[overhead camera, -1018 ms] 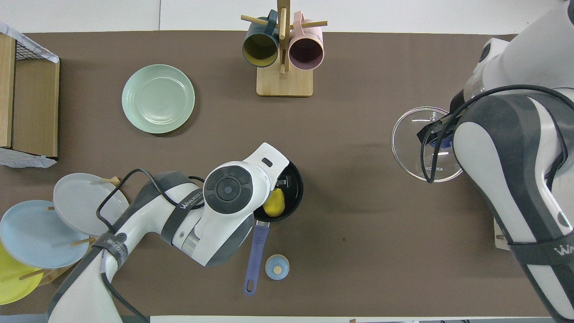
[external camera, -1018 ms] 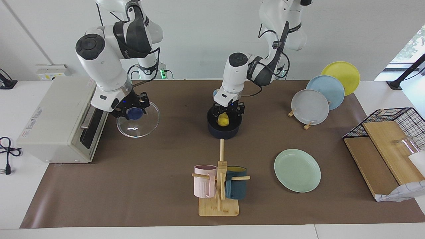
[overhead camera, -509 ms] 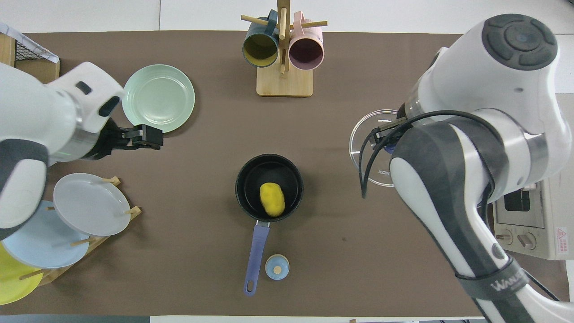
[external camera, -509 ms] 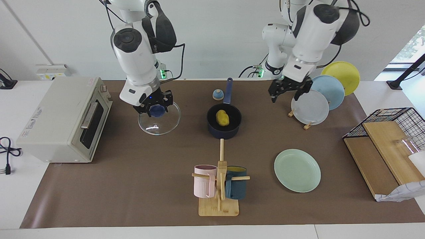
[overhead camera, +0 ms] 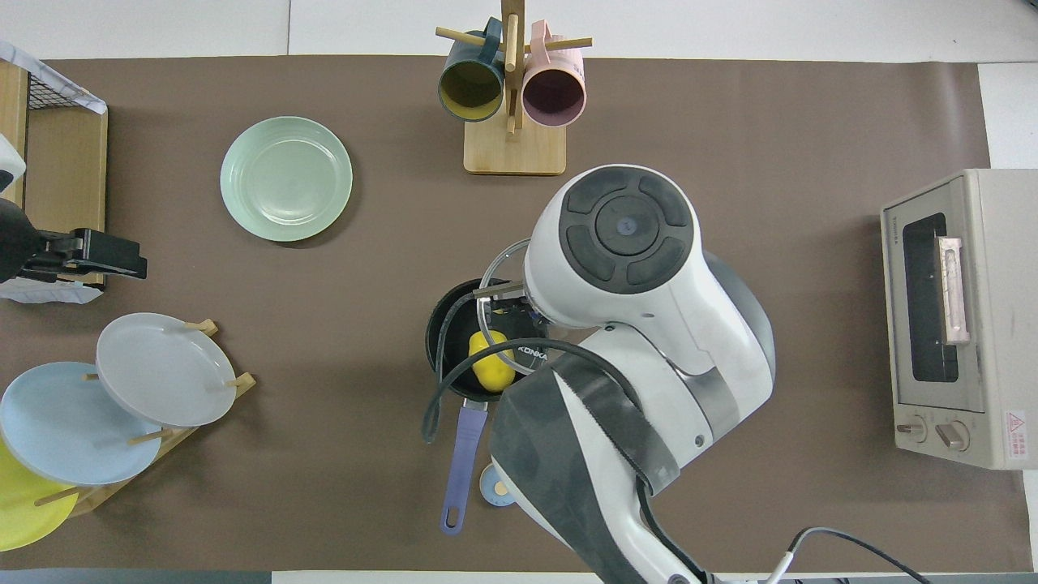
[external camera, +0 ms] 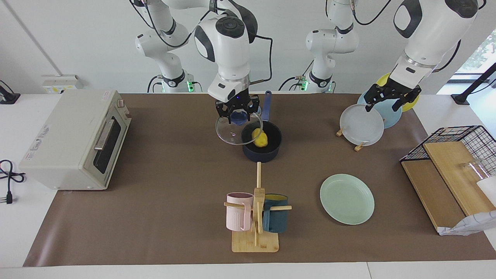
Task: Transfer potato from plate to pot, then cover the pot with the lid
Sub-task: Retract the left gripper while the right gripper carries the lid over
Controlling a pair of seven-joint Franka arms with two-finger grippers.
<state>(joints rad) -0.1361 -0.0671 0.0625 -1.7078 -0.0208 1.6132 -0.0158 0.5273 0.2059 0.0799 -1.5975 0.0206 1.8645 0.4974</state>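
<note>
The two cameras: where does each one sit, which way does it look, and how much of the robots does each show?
Facing view: high across the table, looking toward the robots; both arms show, cut off at the top, the right gripper holding the lid tilted over the pot, the left gripper waiting open above the plate rack.
Overhead view: high above the robots' end, looking steeply down; the right arm fills the middle, the left gripper shows at the edge.
Shared: pot, potato, green plate, mug stand, toaster oven.

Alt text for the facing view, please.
The right gripper holds the glass lid by its knob, partly over the pot with the potato inside. The left gripper hangs open over the racked plates.
</note>
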